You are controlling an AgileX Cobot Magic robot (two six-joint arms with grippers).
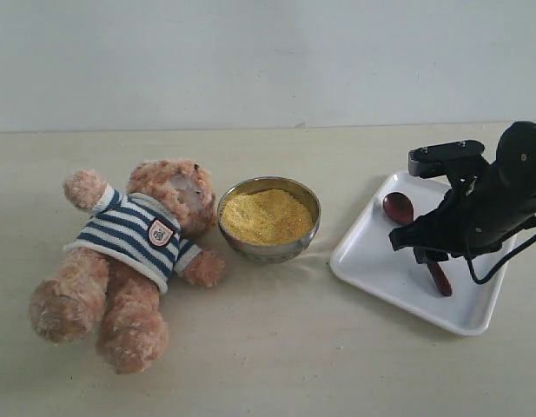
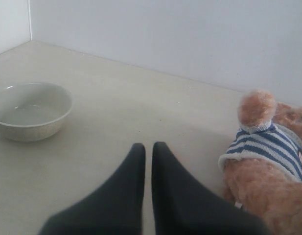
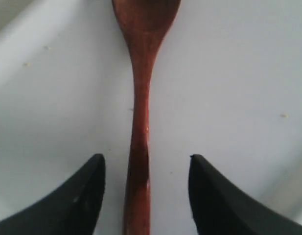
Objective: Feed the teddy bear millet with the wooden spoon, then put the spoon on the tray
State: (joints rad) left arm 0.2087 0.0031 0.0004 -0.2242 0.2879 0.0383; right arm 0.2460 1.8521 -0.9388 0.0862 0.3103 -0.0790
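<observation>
On the tray (image 1: 363, 256), at 3 o'clock from the millet (image 1: 266, 215), the wooden spoon (image 3: 141, 98) is straddled, untouched, by the right gripper (image 3: 147, 157), fingers apart. The left gripper (image 2: 148, 146) is pressed together. Whether feeding is done cannot be told.

Right arm: the black wrist and right gripper (image 1: 428, 254) enter from the right edge of the exterior view, pitched downward and toward the left, with a black cable (image 1: 493, 269) looping beneath the wrist. In the right wrist view its 2 black fingers (image 3: 77, 196) stand well apart, tips level with each other — jaws open. Left gripper (image 2: 148, 145): shown in the left wrist view only, its 2 black tapered fingers (image 2: 126, 186) lie side by side with a thin slit between them — jaws closed, empty.
</observation>
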